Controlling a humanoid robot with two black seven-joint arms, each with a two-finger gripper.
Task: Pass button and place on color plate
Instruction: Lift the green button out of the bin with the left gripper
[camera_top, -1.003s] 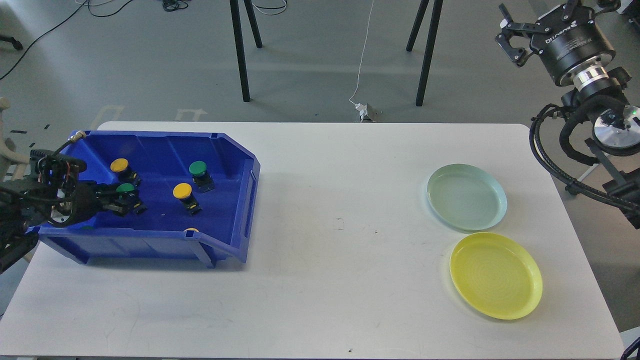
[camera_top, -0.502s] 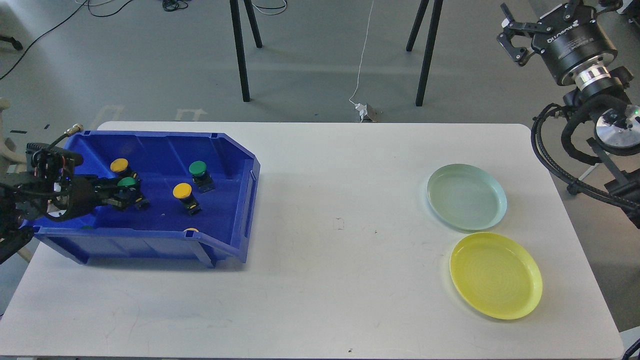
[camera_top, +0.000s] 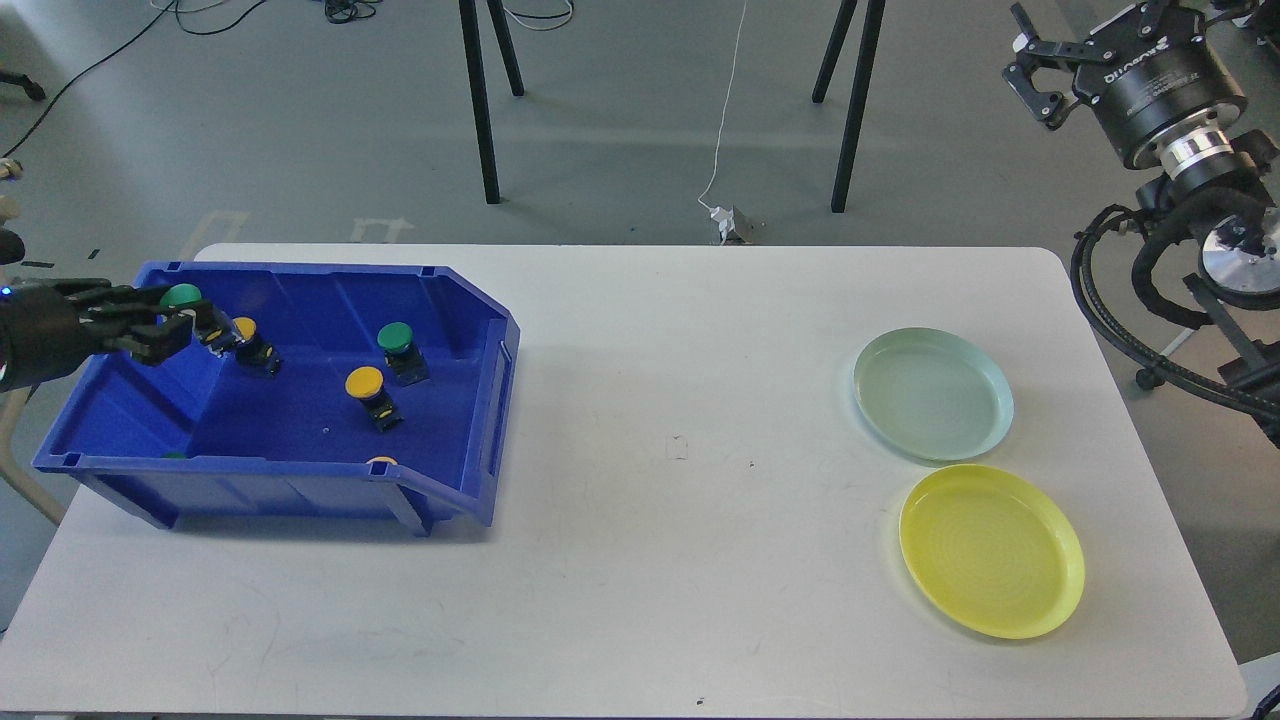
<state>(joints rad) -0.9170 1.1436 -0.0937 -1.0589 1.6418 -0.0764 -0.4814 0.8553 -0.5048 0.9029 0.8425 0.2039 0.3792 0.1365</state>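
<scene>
My left gripper is shut on a green button and holds it above the far left part of the blue bin. In the bin lie a yellow button right of the gripper, a green button and a yellow button in the middle, and a yellow one half hidden by the front wall. The pale green plate and the yellow plate sit on the table's right side. My right gripper is raised at the top right, open and empty.
The white table holds only the bin and the two plates. Black stand legs and a white cable are on the floor behind the table. My right arm's cables hang beside the table's right edge.
My left gripper has lifted the green button from the bin floor, straight up. The right arm has drifted slightly right.
</scene>
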